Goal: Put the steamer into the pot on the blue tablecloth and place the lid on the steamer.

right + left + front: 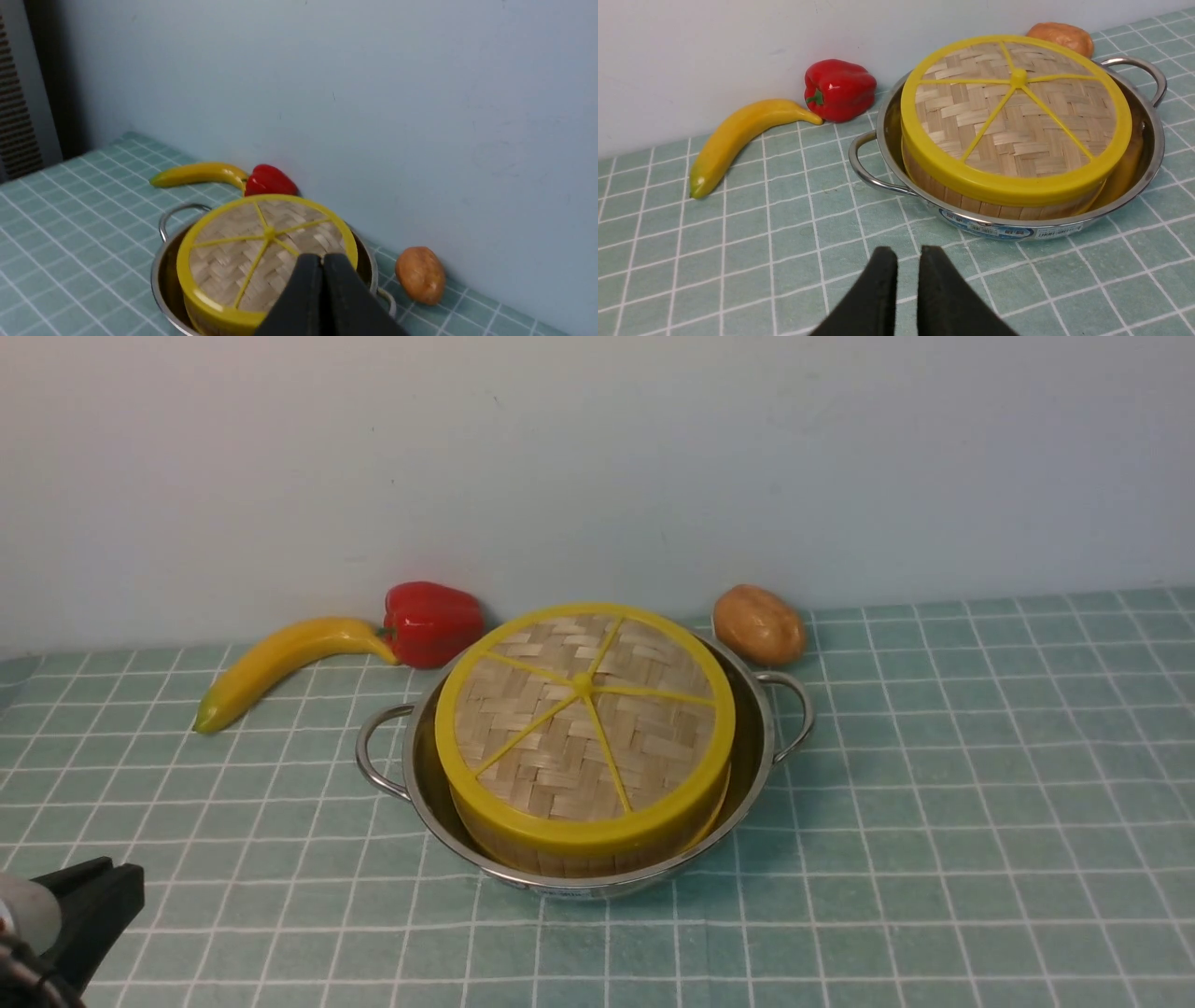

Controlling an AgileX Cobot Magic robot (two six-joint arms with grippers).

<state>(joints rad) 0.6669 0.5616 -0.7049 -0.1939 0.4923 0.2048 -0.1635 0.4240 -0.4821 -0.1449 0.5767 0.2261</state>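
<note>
Capping slatted steamer [597, 854] | woven lid [583, 719] | shiny pot [756, 747] | left end effector nearly shut, right pressed together, both empty

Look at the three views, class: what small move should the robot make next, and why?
Probably none beyond keeping both arms back. The lid already sits on the steamer, which sits in the pot on the blue tablecloth. The left tool is nearly shut and empty, the right tool shut and empty, both clear of the pot.
</note>
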